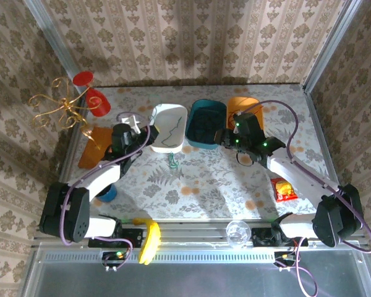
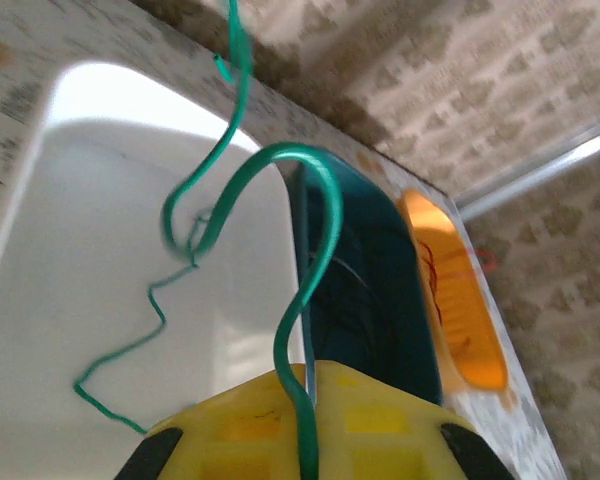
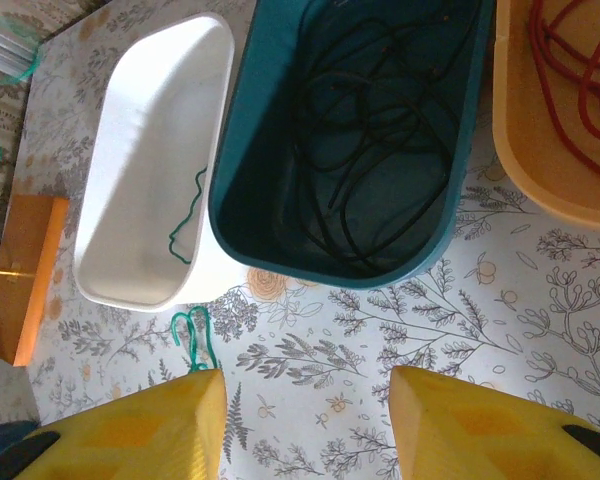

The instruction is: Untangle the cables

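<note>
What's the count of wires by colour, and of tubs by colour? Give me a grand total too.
green cable: 3
black cable: 1
red cable: 1
white tub: 1
teal tub: 1
orange tub: 1
Total: 8

Floral table (image 1: 204, 179) bears white bin (image 1: 173, 117), teal bin (image 1: 208, 107) and orange bin (image 1: 244, 102).

Green cable (image 2: 332, 220), white bin (image 3: 140, 140); black cable (image 3: 342, 195), teal bin (image 3: 242, 150); red cable (image 3: 565, 45), orange bin (image 3: 525, 160). Worktop (image 3: 320, 345): pale grey leaf print, orange blossoms. Fingers (image 3: 130, 430) yellow.
</note>
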You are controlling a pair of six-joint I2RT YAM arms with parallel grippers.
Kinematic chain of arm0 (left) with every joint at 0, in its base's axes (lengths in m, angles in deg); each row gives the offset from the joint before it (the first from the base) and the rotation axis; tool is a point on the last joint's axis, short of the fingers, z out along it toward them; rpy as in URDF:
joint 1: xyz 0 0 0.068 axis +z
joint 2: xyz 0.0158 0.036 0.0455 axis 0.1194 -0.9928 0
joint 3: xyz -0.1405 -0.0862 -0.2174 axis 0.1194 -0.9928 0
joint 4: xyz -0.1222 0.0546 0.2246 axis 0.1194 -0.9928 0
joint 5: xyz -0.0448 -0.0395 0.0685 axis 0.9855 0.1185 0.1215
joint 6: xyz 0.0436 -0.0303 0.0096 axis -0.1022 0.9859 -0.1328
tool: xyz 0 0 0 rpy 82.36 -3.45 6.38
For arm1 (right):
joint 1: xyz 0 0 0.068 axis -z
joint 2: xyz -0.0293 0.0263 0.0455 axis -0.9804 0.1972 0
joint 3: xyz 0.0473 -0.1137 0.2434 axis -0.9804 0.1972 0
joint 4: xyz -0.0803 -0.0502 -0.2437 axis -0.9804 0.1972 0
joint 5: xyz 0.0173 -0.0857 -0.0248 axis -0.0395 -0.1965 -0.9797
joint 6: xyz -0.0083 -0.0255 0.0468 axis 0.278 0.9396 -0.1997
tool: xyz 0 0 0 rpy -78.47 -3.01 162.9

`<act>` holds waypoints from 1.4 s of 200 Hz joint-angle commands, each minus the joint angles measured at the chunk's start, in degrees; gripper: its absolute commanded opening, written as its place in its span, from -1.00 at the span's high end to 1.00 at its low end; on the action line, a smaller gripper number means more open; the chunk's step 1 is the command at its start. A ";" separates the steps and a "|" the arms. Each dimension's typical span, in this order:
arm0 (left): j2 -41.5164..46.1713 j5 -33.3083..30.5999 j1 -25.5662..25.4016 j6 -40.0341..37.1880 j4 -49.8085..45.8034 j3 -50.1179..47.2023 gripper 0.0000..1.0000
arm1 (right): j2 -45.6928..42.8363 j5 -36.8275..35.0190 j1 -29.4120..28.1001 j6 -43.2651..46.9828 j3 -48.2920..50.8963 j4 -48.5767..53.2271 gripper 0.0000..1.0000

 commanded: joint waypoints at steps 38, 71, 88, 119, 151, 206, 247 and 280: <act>-5.52 -9.87 -1.48 3.87 -4.97 5.88 1.00 | -2.92 -2.25 0.16 2.00 1.80 2.58 0.03; -8.12 -10.50 -2.86 3.96 -5.58 6.12 1.00 | -3.25 -2.26 0.11 2.29 2.12 2.72 0.03; -9.73 -9.43 -3.66 2.36 -4.02 6.46 0.76 | -3.07 -1.86 0.12 2.51 2.03 2.74 0.03; -11.47 -8.75 -3.91 0.93 -3.98 7.92 0.07 | -2.66 -0.33 -0.06 3.46 1.62 3.14 0.03; -8.17 -12.25 -4.62 -3.92 -4.90 7.94 -0.41 | -0.78 2.25 -2.32 7.26 -0.66 4.42 0.03; 5.25 -27.30 -7.63 -8.59 -16.78 2.86 -0.59 | 18.95 8.92 -14.37 18.04 -15.22 13.06 0.03; 14.03 -38.54 -7.51 -4.00 -32.26 -6.88 -0.57 | 34.29 6.41 -18.30 20.52 -26.67 18.86 0.05; 21.28 -38.61 -7.54 -0.81 -34.78 -13.92 -0.57 | 42.00 4.44 -18.05 19.96 -32.93 20.41 0.07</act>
